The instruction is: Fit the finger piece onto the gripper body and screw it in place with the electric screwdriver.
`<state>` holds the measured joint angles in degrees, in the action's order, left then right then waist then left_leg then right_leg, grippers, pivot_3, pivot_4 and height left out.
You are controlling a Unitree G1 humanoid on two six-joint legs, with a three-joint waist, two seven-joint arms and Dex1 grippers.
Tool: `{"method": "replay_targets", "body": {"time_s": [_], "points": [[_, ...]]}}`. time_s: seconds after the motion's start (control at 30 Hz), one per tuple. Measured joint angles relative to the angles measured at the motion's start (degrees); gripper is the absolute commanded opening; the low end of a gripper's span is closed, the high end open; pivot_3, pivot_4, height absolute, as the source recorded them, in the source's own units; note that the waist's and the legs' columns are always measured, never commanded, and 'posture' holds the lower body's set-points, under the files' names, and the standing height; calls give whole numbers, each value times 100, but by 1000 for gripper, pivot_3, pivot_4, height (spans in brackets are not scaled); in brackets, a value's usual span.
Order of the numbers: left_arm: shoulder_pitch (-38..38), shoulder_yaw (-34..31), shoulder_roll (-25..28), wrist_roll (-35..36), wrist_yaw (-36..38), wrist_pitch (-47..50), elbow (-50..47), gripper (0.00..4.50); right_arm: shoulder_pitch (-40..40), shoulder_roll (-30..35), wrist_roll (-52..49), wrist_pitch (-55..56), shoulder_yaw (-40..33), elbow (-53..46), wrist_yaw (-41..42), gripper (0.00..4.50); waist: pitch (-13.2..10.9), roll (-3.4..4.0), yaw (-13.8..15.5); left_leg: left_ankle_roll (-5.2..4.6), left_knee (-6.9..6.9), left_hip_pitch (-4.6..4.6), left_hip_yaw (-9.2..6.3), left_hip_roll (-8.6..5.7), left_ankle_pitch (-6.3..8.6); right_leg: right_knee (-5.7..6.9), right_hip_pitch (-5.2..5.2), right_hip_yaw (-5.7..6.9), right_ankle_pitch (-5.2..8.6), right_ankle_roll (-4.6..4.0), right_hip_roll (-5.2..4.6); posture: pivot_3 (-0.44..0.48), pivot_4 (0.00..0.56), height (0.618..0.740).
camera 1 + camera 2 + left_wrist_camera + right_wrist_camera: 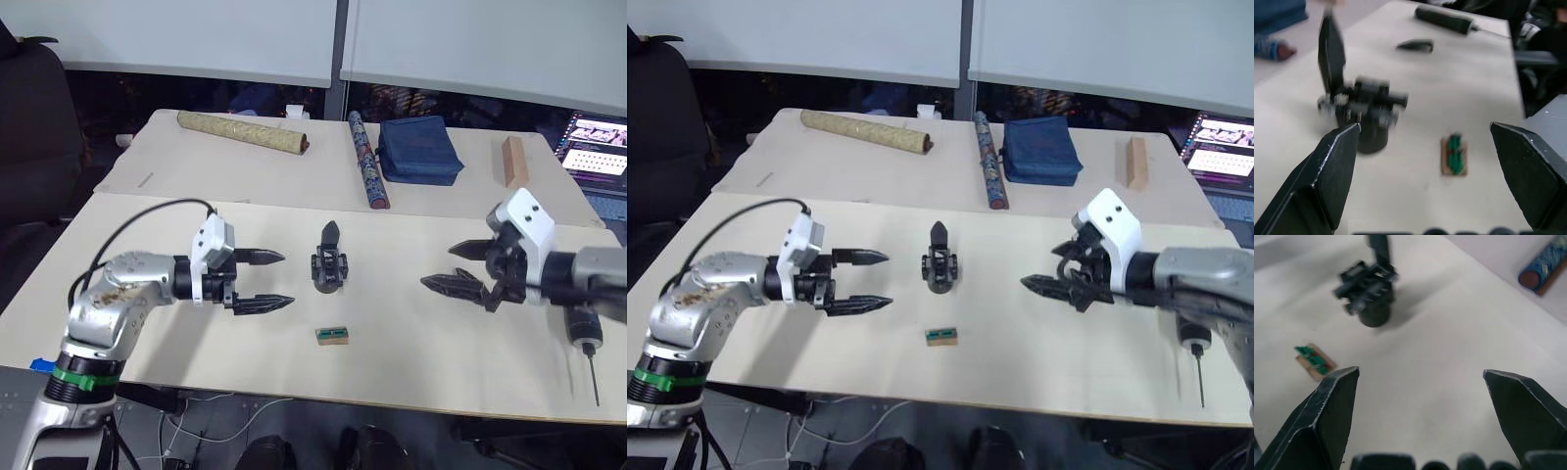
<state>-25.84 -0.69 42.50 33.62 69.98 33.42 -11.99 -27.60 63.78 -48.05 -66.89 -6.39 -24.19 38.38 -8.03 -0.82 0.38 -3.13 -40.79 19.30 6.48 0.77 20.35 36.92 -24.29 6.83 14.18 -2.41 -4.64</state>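
While hidden overhead, finger piece (1414, 45) lies beyond gripper body (1362, 105).

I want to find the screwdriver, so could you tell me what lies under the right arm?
Under the right arm, the electric screwdriver lies on the table, its thin bit pointing toward the near edge. The arm covers most of its body, so its markings can't be seen.

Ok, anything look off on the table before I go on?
Nothing spilled or broken. The electric screwdriver lies near the table's front right corner, bit pointing at the edge. The gripper body stands upright.
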Motion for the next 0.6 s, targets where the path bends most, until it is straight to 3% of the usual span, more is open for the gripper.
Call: {"method": "replay_targets", "body": {"time_s": [0.13,0.33,0.47,0.6], "points": [[-302,-140,216,524,151,327,-464,4493,-1548,230,1067,-61,1861,1552,920,4500,-8,3,-23,0,-3,4,0,-1,0,-9,1,5,0,1,-1,0,150,740],[-602,-214,294,939,144,516,-789,4493,-2779,-200,2625,252,3618,3848,1917,4500,-11,1,-26,0,-8,11,0,-2,0,-5,0,16,0,1,1,0,150,740],[-916,-273,317,1123,110,578,-873,4493,-3396,-819,3623,897,4194,5707,2358,4500,-17,10,-64,1,-9,12,-1,-3,-1,1,-1,17,0,1,1,0,150,740],[-1246,-244,160,1116,-129,573,-818,4493,-3672,-1219,4261,1338,4401,6702,2845,4500,-17,11,-83,2,-10,19,-5,-2,-2,14,-2,23,0,1,5,0,150,740]]}}
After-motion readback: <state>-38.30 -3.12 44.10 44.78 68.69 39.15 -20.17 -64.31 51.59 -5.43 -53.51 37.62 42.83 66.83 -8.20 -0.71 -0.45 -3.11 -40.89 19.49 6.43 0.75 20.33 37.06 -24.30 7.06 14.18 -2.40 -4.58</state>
